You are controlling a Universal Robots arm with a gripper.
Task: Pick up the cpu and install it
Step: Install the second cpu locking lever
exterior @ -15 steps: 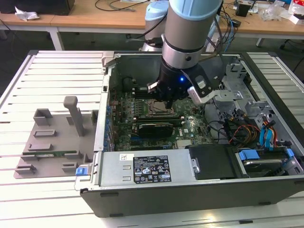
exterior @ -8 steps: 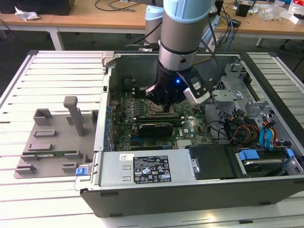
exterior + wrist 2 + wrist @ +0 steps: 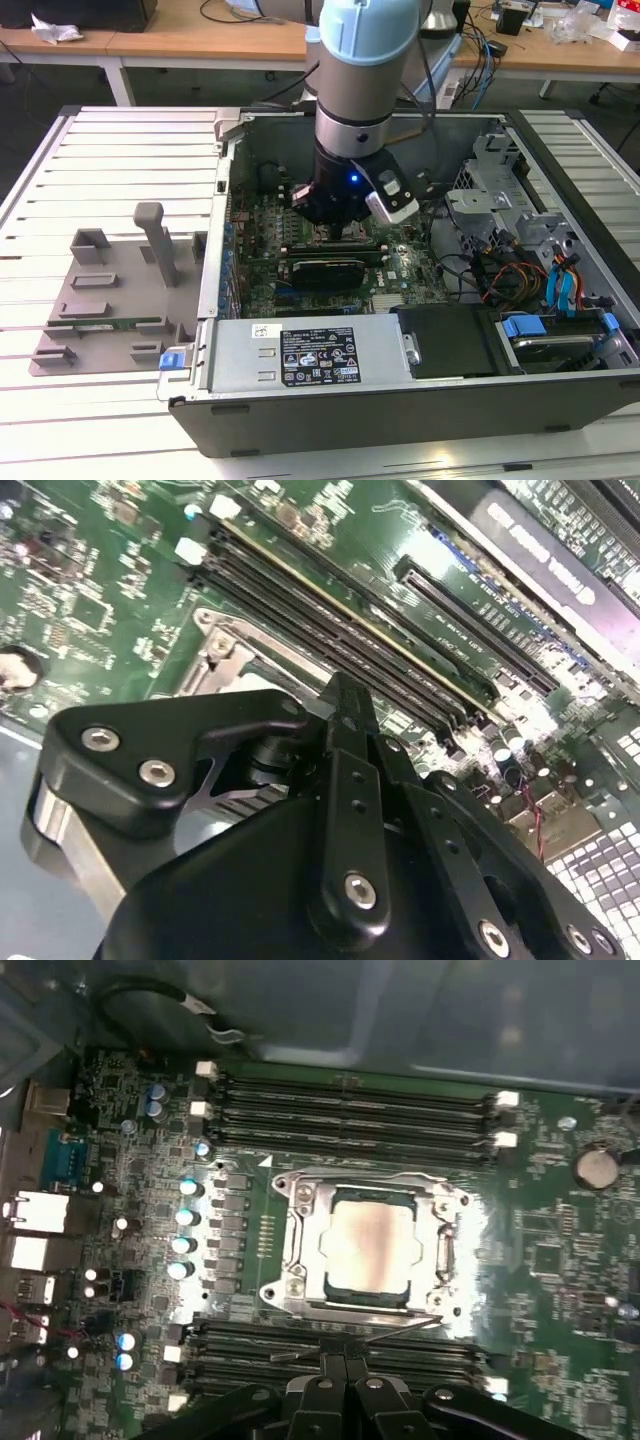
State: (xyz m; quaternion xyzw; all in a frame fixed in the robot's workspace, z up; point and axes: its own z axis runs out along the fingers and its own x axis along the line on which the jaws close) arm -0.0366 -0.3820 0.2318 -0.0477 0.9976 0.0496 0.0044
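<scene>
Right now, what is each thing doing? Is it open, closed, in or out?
cpu: lying flat in its socket on the motherboard.
socket frame: down around the cpu's edges, metal top showing through.
computer case: lying on its side, side panel off, insides showing.
memory slots: sticks seated beside the socket.
gripper: hovering low above the board, holding nothing I can see.

No legible text. White sticker [image 3: 262, 333] and black label [image 3: 318, 357] on the power supply cover [image 3: 240, 352] carry print too small to read.
</scene>
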